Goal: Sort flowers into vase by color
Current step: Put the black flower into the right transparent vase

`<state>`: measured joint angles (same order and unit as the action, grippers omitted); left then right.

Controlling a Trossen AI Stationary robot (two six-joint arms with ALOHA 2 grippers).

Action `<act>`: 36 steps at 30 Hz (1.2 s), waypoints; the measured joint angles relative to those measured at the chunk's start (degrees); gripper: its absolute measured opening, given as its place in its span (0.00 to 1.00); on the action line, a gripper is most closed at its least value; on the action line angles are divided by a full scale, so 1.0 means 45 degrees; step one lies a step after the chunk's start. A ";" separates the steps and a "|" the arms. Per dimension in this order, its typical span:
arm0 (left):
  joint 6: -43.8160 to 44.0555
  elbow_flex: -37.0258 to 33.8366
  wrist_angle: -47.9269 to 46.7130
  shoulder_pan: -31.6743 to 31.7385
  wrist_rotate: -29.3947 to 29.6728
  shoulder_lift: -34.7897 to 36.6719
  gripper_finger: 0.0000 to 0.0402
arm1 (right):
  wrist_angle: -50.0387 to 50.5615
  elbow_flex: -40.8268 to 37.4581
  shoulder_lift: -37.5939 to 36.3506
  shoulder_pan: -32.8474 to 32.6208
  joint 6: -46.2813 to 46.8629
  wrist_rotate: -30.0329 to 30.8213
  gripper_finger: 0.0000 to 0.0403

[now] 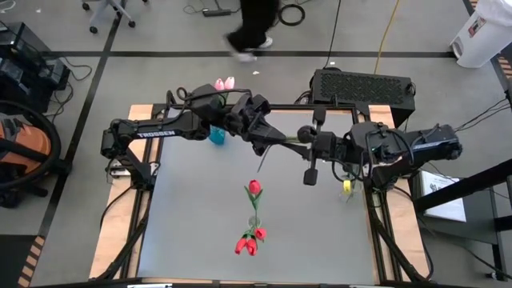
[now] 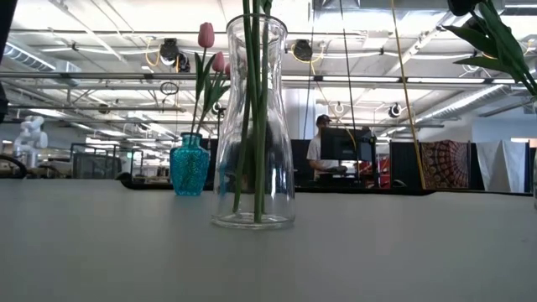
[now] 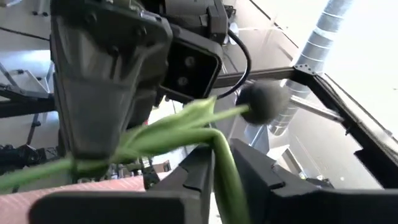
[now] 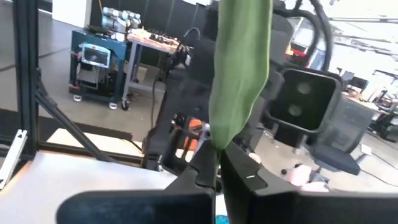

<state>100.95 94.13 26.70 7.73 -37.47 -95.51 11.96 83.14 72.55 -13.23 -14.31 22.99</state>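
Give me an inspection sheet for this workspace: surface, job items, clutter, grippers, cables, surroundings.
Surface: grey table, bare apart from the vases.
Job's things: clear vase holds red tulips; teal vase holds pink tulips; black tulip is in the air between the two arms.
Clutter: small yellow item near the table's right edge, too small to identify.
Grippers: right gripper shut on the black tulip's stem; left gripper at the same stem.
Cables: yellow cable hanging from the ceiling beyond the table.
Surroundings: person walking past the far side; another seated at a monitor.
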 joint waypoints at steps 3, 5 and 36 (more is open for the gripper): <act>-0.0270 -0.0005 -0.0009 0.0003 0.0028 0.0114 0.20 | 0.0211 0.0012 -0.0170 0.0000 0.0012 0.0256 0.00; -0.0307 -0.0005 0.0041 0.0039 0.0056 0.0158 0.23 | 0.0277 0.0008 -0.0308 0.0000 0.0021 0.0274 0.00; -0.2062 -0.0010 0.3713 0.2581 -0.1197 0.0847 0.26 | 0.3694 0.0012 -0.4397 0.0000 0.2838 0.1173 0.00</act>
<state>91.67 94.08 43.41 19.34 -42.86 -91.70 28.58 83.20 52.77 -13.23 -1.53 28.27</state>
